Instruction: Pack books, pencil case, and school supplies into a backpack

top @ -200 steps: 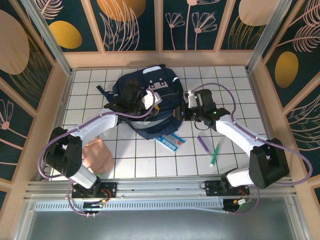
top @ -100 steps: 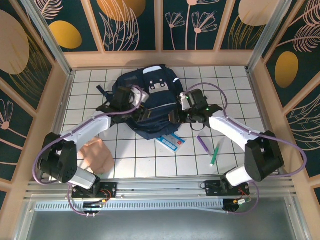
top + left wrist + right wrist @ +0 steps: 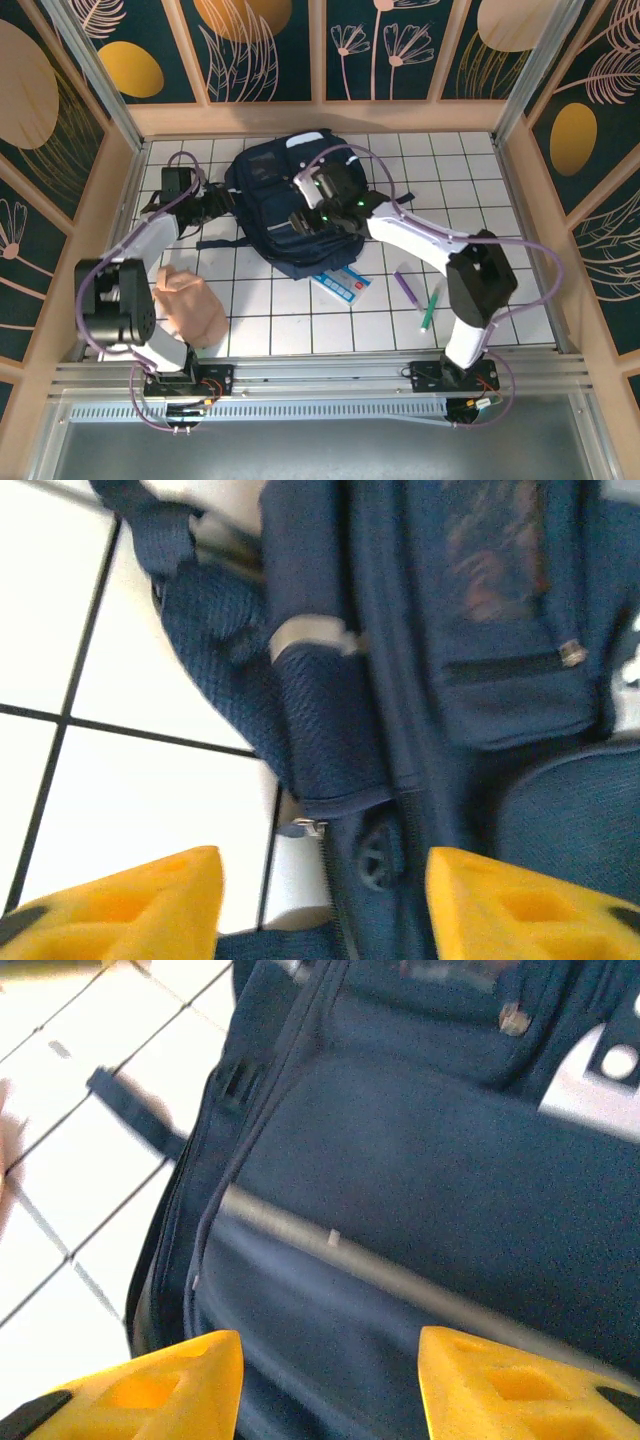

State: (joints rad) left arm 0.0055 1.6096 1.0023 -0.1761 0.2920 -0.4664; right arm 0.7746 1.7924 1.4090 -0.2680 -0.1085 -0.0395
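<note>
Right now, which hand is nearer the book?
Right. The right hand hovers over the backpack just beyond the book; the left hand sits at the backpack's left edge, farther off.

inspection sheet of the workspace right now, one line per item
surface: white gridded table
job's things: navy backpack centre; book at its near edge; purple pen, green pen loose on right; peach pouch, maybe the pencil case, by left base
clutter: nothing seen
grippers: left gripper open beside backpack; right gripper open over it; both empty
cables: purple cables along both arms
surroundings: floral wall panels
</note>
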